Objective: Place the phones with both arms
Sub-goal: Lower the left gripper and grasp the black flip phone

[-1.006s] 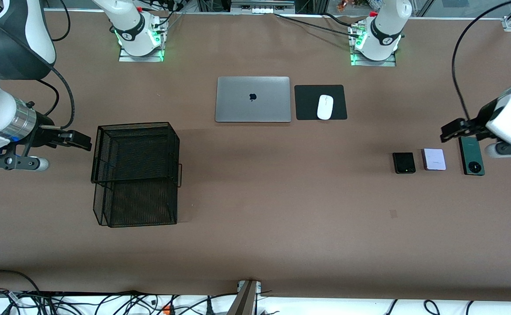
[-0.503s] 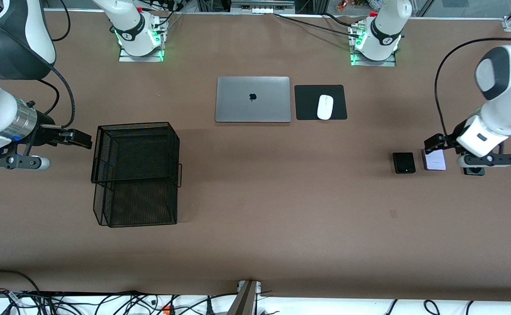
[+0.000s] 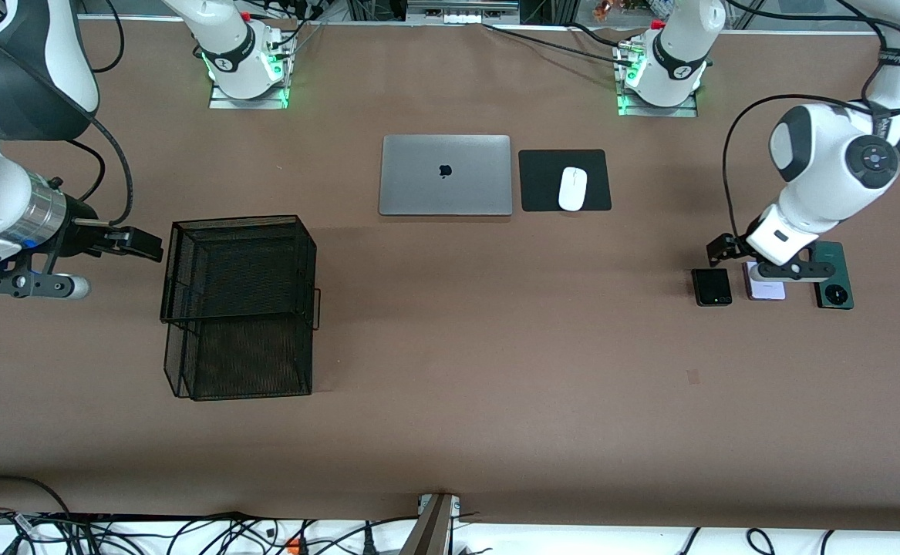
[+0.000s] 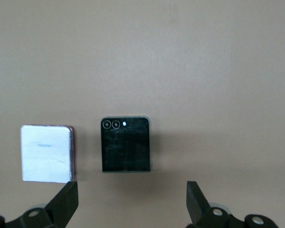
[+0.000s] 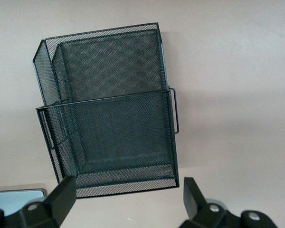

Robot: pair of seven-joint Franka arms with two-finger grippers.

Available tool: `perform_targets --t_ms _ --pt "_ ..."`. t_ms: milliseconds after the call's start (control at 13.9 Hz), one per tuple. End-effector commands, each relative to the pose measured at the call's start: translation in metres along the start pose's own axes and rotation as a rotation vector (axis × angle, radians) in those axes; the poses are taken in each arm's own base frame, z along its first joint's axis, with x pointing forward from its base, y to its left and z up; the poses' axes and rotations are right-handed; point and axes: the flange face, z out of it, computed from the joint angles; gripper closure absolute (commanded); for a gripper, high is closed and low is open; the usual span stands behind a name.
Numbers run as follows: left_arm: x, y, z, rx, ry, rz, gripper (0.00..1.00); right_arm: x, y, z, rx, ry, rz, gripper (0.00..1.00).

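Observation:
Three phones lie in a row near the left arm's end of the table: a small black phone (image 3: 712, 287), a pale lilac-white phone (image 3: 766, 291) and a long dark green phone (image 3: 834, 289) with a round camera ring. The left arm's hand covers part of the lilac and green phones. My left gripper (image 3: 719, 248) is open and empty, over the table at the black phone's edge. In the left wrist view the black phone (image 4: 125, 144) lies in line with the gap of the left gripper (image 4: 132, 202), with the lilac phone (image 4: 45, 153) beside it. My right gripper (image 3: 145, 245) waits open and empty beside a mesh basket.
The black wire mesh basket (image 3: 241, 354) stands near the right arm's end and fills the right wrist view (image 5: 109, 109), ahead of the right gripper (image 5: 128, 197). A closed silver laptop (image 3: 445, 175) and a white mouse (image 3: 572, 188) on a black pad (image 3: 542, 181) lie mid-table near the bases.
The left arm has swung in from the table's end; its gripper moved from by the green phone, past the lilac phone, to the black phone. The right arm has not moved.

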Motion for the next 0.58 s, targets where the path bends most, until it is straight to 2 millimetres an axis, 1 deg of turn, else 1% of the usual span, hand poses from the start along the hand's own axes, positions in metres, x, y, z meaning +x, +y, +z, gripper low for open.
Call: perform_targets --t_ms 0,72,144,288,431,503 --pt "-0.001 -0.006 0.029 0.030 0.013 0.049 0.00 -0.007 0.001 -0.009 0.014 -0.005 -0.009 0.00" --pt "-0.001 -0.012 0.043 0.030 0.020 0.042 0.00 -0.007 0.001 -0.009 0.014 -0.005 -0.009 0.00" --pt "0.000 -0.011 0.053 0.029 0.031 0.043 0.00 -0.007 0.001 -0.009 0.014 -0.005 -0.007 0.00" --pt "0.000 -0.017 0.074 0.027 0.037 0.033 0.00 -0.007 0.001 -0.009 0.014 -0.005 -0.007 0.00" --pt "0.000 -0.017 0.091 0.025 0.050 0.031 0.00 -0.007 0.001 -0.009 0.014 -0.005 -0.007 0.00" --pt "0.000 -0.018 0.096 0.025 0.051 0.030 0.00 -0.007 0.001 -0.009 0.014 -0.005 -0.007 0.00"
